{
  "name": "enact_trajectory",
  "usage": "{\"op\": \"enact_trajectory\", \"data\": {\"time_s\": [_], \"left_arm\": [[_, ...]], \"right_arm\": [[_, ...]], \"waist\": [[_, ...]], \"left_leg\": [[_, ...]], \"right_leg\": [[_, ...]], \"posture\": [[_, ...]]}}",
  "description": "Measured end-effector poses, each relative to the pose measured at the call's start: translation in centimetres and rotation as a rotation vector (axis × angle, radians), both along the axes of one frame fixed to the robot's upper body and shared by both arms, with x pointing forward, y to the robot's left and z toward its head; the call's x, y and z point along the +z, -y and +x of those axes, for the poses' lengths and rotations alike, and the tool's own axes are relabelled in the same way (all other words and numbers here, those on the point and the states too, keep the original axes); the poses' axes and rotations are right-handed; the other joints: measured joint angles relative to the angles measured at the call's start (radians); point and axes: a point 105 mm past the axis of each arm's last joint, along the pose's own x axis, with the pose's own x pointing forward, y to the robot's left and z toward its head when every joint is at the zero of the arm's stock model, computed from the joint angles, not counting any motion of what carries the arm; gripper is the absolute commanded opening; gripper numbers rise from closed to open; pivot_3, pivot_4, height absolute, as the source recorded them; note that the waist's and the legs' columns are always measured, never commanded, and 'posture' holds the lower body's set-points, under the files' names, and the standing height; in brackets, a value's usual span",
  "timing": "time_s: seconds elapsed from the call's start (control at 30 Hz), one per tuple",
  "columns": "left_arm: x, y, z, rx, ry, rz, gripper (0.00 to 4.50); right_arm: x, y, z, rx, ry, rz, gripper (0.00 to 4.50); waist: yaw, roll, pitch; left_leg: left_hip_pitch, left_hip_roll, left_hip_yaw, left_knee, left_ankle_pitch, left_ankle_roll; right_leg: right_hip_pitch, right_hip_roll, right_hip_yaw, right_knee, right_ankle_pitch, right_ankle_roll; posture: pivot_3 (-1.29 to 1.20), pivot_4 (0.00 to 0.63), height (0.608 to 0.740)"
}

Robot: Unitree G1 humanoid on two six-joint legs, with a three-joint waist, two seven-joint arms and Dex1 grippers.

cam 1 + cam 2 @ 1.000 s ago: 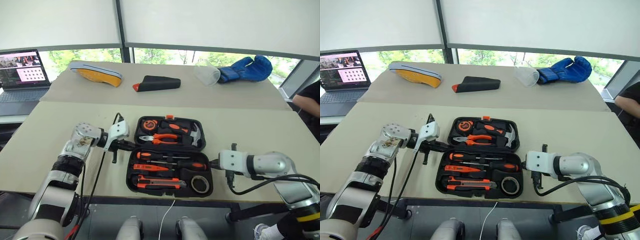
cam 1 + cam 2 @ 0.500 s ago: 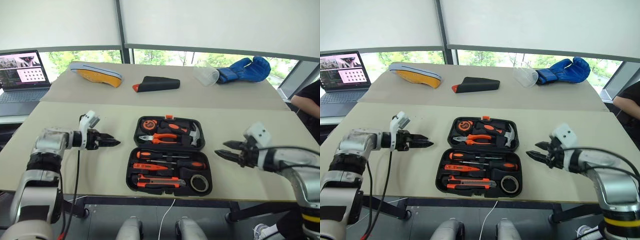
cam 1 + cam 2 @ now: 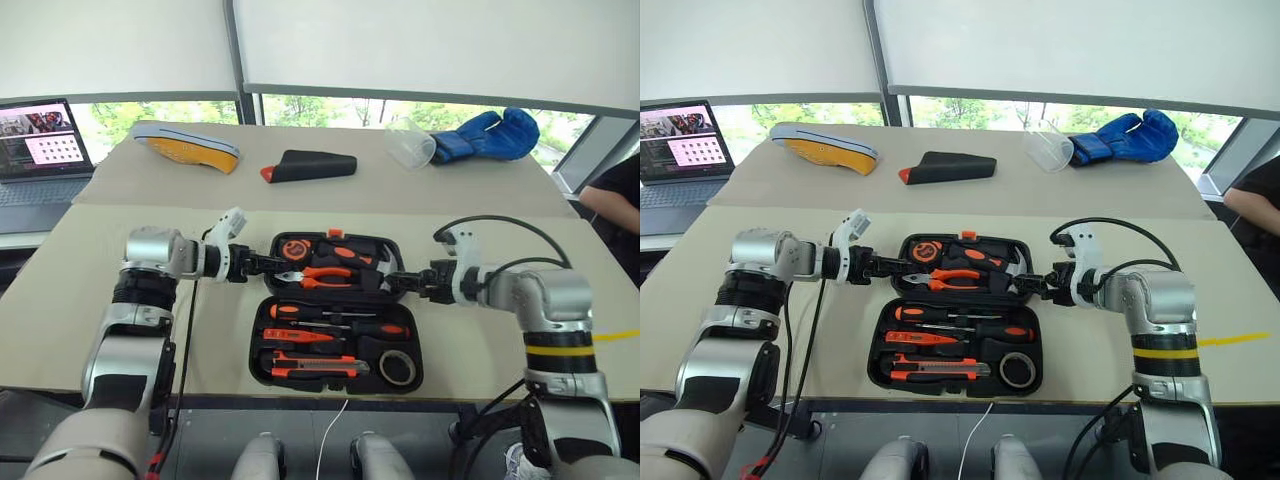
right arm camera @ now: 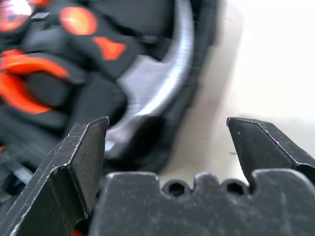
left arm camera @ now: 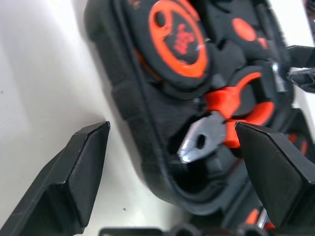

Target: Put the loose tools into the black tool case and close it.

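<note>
Tools all sit in the recesses of the black tool case (image 3: pixel 338 310), which lies wide open at the near edge of the table (image 3: pixel 80 260): the two screwdrivers (image 3: pixel 340 318), the utility knife (image 3: pixel 312 369), the slim orange stick tool (image 3: pixel 300 336) and the tape roll (image 3: pixel 400 368) fill the near half, while pliers (image 3: pixel 322 277), hammer (image 3: pixel 386 268) and tape measure (image 3: pixel 296 249) fill the far half. So loading looks done, I judge, and closing remains.

A moment ago both my claws hung well out to either side of the case; now each has come in to an end of the far half. My left gripper (image 3: pixel 262 264) is spread wide and holds nothing, and so is my right gripper (image 3: pixel 398 283). I take this as lining up to lift that half over as a lid.

My head views give the whole layout. My left wrist view shows more closely that my fingers (image 5: pixel 69 177) straddle the case's rim beside the pliers' nose, one outside on the table and one over the interior. My right wrist view shows the rim by the hammer head between my spread fingers (image 4: pixel 74 162), not yet pinched.
</note>
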Motion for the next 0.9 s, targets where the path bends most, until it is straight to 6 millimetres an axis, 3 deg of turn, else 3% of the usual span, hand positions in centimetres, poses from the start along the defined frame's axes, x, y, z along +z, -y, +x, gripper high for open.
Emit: {"op": "enact_trajectory", "data": {"time_s": [0.13,0.3,0.43,0.7,0.8,0.9], "left_arm": [[-0.1,0.1,0.0,0.005,-0.006,-0.016,1.73],[0.1,-0.2,-0.2,0.006,0.007,-0.025,0.03],[0.1,-0.3,-0.2,0.013,0.011,-0.029,0.00],[0.1,-0.2,-0.1,0.025,0.043,-0.041,0.00],[0.4,0.3,0.9,0.023,0.166,-0.003,0.00],[1.3,0.9,2.2,0.034,0.319,0.023,0.00]], "right_arm": [[0.2,0.4,0.4,-0.030,0.005,0.022,3.08],[0.5,0.2,0.4,-0.020,0.016,0.026,1.31],[0.7,-0.2,0.2,-0.002,0.031,0.016,0.04],[0.9,-0.3,0.2,-0.013,0.045,0.001,0.04],[1.7,-0.1,1.0,-0.039,0.123,-0.039,0.04],[3.6,0.0,2.4,-0.065,0.254,-0.104,0.04]], "waist": [[-0.002,0.000,0.000],[0.003,0.000,0.000],[0.002,0.000,0.000],[0.003,0.000,0.000],[0.004,0.000,0.000],[0.003,0.000,0.001]], "left_leg": [[0.000,0.000,0.000,0.000,0.000,0.000],[0.001,0.000,0.000,0.001,0.000,0.000],[0.001,0.000,0.000,0.001,0.000,0.000],[0.001,0.000,0.000,0.001,0.000,0.000],[0.000,0.000,0.000,0.002,0.002,-0.001],[-0.003,0.000,0.000,0.001,0.003,-0.001]], "right_leg": [[0.000,0.000,0.000,0.000,0.000,0.000],[0.002,0.000,0.000,0.000,0.001,0.001],[0.002,0.000,0.000,0.000,0.001,0.002],[0.002,0.000,0.000,0.000,0.001,0.002],[0.001,0.000,0.000,-0.001,0.003,0.002],[-0.002,0.000,0.001,-0.002,0.004,0.002]], "posture": [[0.00,0.150,0.734],[0.00,0.150,0.734],[0.00,0.150,0.734],[0.00,0.150,0.734],[0.00,0.150,0.734],[0.00,0.150,0.734]]}}
